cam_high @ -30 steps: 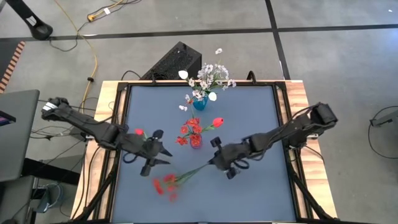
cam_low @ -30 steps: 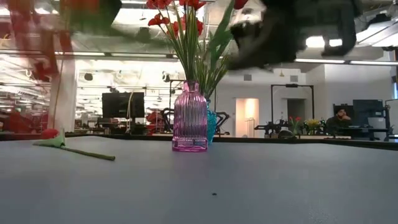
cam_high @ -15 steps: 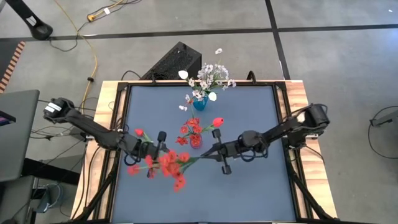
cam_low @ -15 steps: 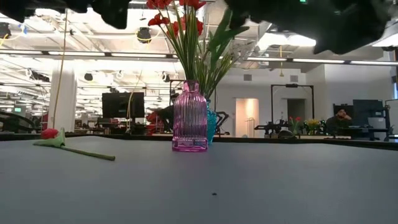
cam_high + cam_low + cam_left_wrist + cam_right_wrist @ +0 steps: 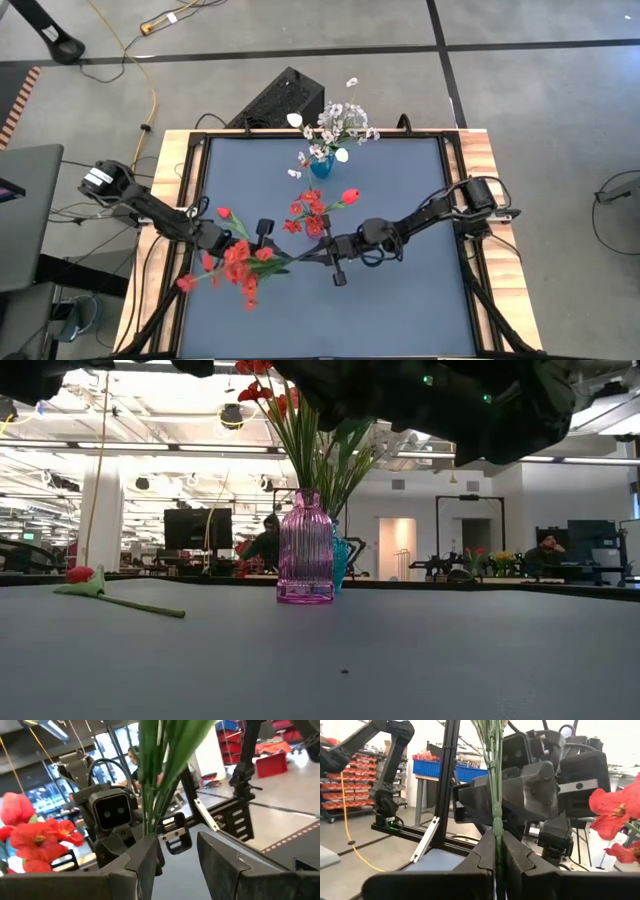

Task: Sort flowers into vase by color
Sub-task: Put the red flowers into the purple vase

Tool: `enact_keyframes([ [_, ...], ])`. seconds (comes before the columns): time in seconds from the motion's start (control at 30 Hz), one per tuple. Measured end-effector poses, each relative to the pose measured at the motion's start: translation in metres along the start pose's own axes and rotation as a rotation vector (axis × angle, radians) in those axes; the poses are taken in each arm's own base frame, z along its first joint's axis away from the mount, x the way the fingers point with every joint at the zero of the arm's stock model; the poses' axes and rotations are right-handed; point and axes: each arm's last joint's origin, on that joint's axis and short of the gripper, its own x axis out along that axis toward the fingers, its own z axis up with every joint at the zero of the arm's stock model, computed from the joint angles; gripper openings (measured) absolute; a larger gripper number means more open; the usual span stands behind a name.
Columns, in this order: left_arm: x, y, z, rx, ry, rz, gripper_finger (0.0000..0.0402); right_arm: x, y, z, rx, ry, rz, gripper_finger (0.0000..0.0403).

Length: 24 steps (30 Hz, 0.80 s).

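Red-bloomed spray with a long green stem (image 5: 245, 268) hangs above the dark blue table (image 5: 400, 300), held between both arms near the table's middle-left. The right gripper (image 5: 497, 851) is clamped tight on the stem's lower end; the left gripper (image 5: 175, 851) stands with its fingers parted beside the stem nearer the blooms, apparently not yet gripping. A ribbed pink glass vase (image 5: 305, 547) holding red flowers stands just behind the spray's stem end, and a blue vase (image 5: 321, 166) with white blossoms farther back. One red tulip (image 5: 95, 585) lies loose on the table. The step appears to be a handover; next, the stem end must be steered into the pink vase's narrow neck.
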Motion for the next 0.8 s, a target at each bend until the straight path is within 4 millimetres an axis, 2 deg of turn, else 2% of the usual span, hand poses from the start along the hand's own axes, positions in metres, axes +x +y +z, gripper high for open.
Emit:
enact_keyframes([
  [0.2,-0.0003,-0.0006,0.0018,0.038,-0.01,0.016,0.0137,0.0002,-0.0003,0.0,0.003,0.002,-0.008,0.0039],
  [0.4,-0.0006,0.0029,0.0043,0.034,-0.009,0.111,0.0137,0.0004,-0.0011,-0.0024,0.013,0.032,-0.029,0.0039],
  [0.8,-0.001,0.0035,0.0033,0.015,0.013,0.135,0.0137,0.0001,-0.0006,-0.004,0.006,0.045,-0.027,0.0039],
])
